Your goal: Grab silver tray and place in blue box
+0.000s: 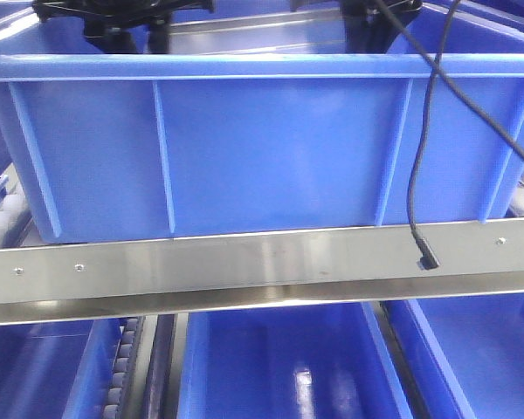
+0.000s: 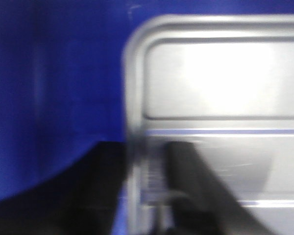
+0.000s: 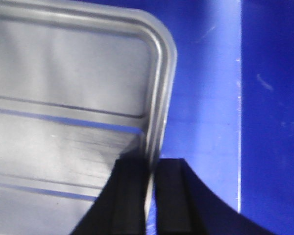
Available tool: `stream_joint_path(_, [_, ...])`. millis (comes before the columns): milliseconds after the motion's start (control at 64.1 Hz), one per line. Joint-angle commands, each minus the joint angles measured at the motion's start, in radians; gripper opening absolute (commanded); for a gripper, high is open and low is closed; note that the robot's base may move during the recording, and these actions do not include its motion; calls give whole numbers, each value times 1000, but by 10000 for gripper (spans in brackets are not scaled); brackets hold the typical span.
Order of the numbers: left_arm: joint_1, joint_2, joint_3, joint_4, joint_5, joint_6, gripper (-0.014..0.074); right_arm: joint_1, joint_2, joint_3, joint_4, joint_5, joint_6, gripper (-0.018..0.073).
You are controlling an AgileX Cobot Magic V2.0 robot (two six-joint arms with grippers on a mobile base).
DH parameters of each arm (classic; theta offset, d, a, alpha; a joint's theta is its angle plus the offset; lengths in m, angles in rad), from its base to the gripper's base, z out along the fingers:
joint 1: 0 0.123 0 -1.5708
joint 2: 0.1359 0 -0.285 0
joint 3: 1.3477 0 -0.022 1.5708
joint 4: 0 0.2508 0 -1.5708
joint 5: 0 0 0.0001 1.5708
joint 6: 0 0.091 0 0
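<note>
Right gripper [image 3: 150, 196]: my two black, flat-faced fingers [image 3: 130, 196] are pinched on the right rim of the silver tray [image 3: 68, 98], one finger on the tray floor side, one outside the rim. Ahead of these fingers, the tray shows polished metal, a rounded corner, a low raised rim and long raised lines along its floor. Smooth blue plastic of the blue box [image 3: 269, 98] lies beyond and to the right of the tray edge.

Left gripper [image 2: 157, 196]: the view is blurred. A dark finger [image 2: 196, 196] lies over the tray [image 2: 220, 83] floor at its left rim; I cannot tell how the jaws stand. Blue plastic fills the area to the left.

From the front view, the box [image 1: 262, 148] is a deep ribbed crate with a thick rim, resting behind a brushed steel rail [image 1: 244, 262].
</note>
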Motion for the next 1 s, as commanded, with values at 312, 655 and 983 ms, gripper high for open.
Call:
stream_joint_path(312, [-5, -65, -64, -1, 3, 10, 404, -1, -66, -37, -22, 16, -16, 592])
stream_joint_path(655, [-7, -217, -102, 1, 199, 108, 252, 0, -216, -35, -8, 67, -16, 138])
stream_joint_path(983, [-7, -456, 104, 8, 221, 134, -89, 24, -379, 133, -8, 59, -16, 54])
